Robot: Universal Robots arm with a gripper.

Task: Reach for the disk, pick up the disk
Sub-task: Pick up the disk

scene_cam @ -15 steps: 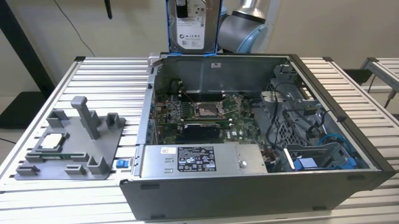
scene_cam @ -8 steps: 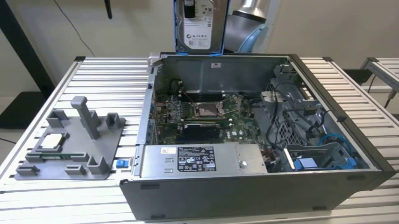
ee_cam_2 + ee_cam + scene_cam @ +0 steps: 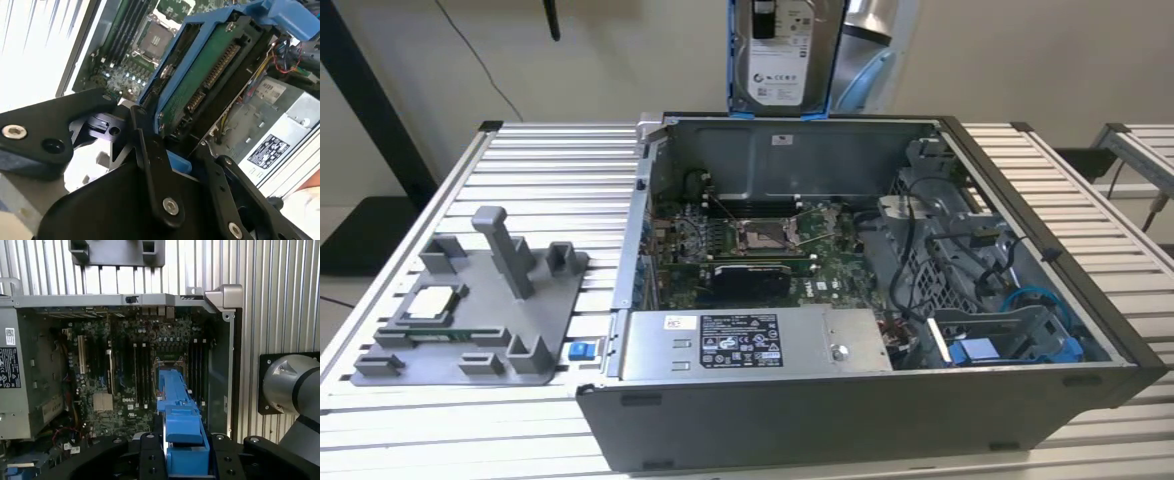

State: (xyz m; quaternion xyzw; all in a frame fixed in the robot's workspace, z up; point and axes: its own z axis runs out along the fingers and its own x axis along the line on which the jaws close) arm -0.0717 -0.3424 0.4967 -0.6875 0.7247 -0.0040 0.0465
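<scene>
The disk (image 3: 782, 52) hangs upright in the air above the back wall of the open computer case (image 3: 1121, 350). It is silver-grey with a white label and a bright blue frame. In the second wrist view its green circuit-board underside (image 3: 200, 85) faces the camera, and my gripper (image 3: 172, 145) is shut on its blue frame with a black finger on each side. The first wrist view shows the disk (image 3: 176, 400) edge-on, rising from between the black fingers of the gripper (image 3: 182, 455), with the motherboard far below it.
In the case are the motherboard (image 3: 747, 240), a power supply (image 3: 734, 340), cables and a blue caddy (image 3: 1001, 345). A grey fixture (image 3: 480, 320) holding a small square chip (image 3: 430, 300) lies on the slatted table (image 3: 547, 150) at the exterior view's left.
</scene>
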